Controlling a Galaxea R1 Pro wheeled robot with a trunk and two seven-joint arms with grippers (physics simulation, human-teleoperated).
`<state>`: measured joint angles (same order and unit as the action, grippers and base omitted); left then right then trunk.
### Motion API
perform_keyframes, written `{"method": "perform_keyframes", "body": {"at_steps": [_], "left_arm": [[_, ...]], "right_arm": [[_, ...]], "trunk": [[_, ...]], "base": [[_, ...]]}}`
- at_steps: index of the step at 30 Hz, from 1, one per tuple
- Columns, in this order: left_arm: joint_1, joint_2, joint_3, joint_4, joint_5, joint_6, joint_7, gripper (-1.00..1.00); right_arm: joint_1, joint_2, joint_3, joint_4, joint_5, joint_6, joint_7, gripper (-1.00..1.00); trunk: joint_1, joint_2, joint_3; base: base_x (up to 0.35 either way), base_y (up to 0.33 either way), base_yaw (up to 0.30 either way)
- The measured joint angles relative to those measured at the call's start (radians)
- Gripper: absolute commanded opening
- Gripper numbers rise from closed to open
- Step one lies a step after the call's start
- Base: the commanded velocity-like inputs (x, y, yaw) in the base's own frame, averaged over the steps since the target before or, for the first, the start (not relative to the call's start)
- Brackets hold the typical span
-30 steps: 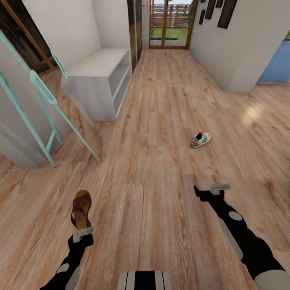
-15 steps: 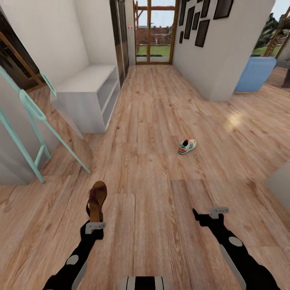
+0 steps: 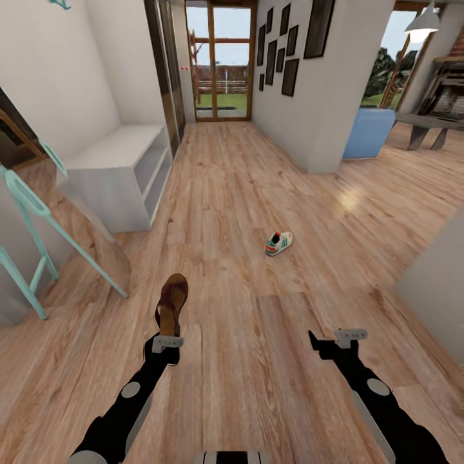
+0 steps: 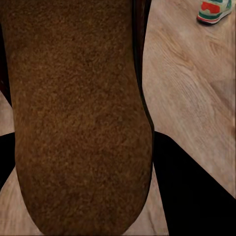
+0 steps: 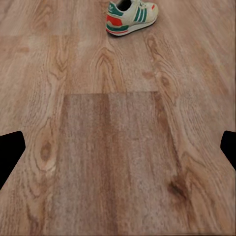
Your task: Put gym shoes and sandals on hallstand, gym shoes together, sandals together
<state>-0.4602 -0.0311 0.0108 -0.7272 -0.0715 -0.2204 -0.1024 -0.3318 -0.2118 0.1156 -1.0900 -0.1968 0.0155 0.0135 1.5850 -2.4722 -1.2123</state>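
While clamped in left claw (image 3: 167, 343), sandal (image 3: 171, 303) lengthwise along arm; right claw (image 3: 350, 335) spread.

A reddish-brown sandal (image 3: 172, 301) is sticking forward from the left gripper (image 3: 167, 340), while one white, green-striped gym shoe (image 3: 278, 243) is lying on the wood-plank corridor floor (image 3: 245, 193), well apart from the pale grey hallstand (image 3: 119, 171).

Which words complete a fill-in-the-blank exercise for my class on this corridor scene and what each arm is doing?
1. The left gripper is shut on a brown ____.
2. The gym shoe lies on the wooden ____.
3. The right gripper is open and holds ____.
4. The gym shoe's side stripes are ____.

Missing words: sandal; floor; nothing; green
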Motion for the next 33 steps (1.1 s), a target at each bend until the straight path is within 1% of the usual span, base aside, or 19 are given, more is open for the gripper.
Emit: {"method": "perform_keyframes", "body": {"at_steps": [2,4,8,10,15,22,29,33], "left_arm": [[0.0,-0.001,0.0,-0.011,0.001,0.002,0.0,-1.0],[0.0,-0.002,0.001,-0.032,0.002,0.003,0.001,-1.0],[0.001,-0.002,0.002,-0.039,0.005,0.003,0.001,-1.0],[0.003,-0.001,0.002,-0.036,0.006,0.003,0.0,-1.0],[0.026,-0.001,0.001,-0.049,0.006,0.003,0.0,-1.0],[0.031,0.001,0.002,-0.056,0.007,0.004,0.001,-1.0],[0.038,-0.002,0.001,-0.057,0.006,-0.004,0.001,-1.0],[0.042,-0.001,0.001,-0.07,0.007,-0.001,0.001,-1.0]], "right_arm": [[0.003,-0.002,-0.001,0.002,0.0,-0.005,0.0,1.0],[0.022,-0.008,-0.003,0.018,-0.001,-0.029,-0.001,1.0],[0.038,-0.01,-0.004,0.036,-0.001,-0.077,-0.001,1.0],[0.04,-0.009,-0.004,0.04,-0.001,-0.087,-0.001,1.0],[0.045,-0.004,-0.002,0.045,-0.003,-0.096,-0.001,1.0],[0.064,-0.002,-0.002,0.049,-0.004,-0.097,0.0,1.0],[0.074,0.001,0.0,0.05,-0.005,-0.097,0.0,1.0],[0.075,0.001,0.0,0.052,-0.005,-0.097,0.0,1.0]], "trunk": [[-0.008,0.014,0.009],[-0.015,0.028,0.017],[-0.031,0.056,0.035],[-0.038,0.07,0.043],[-0.057,0.105,0.065],[-0.084,0.154,0.095],[-0.084,0.154,0.103],[-0.085,0.154,0.107]], "base": [[0.0,0.0,-0.224],[0.0,0.0,-0.224],[0.0,0.0,-0.225],[0.0,0.0,-0.23],[0.0,0.0,-0.233],[0.0,0.0,-0.234],[0.002,0.0,-0.234],[0.172,0.031,-0.234]]}}
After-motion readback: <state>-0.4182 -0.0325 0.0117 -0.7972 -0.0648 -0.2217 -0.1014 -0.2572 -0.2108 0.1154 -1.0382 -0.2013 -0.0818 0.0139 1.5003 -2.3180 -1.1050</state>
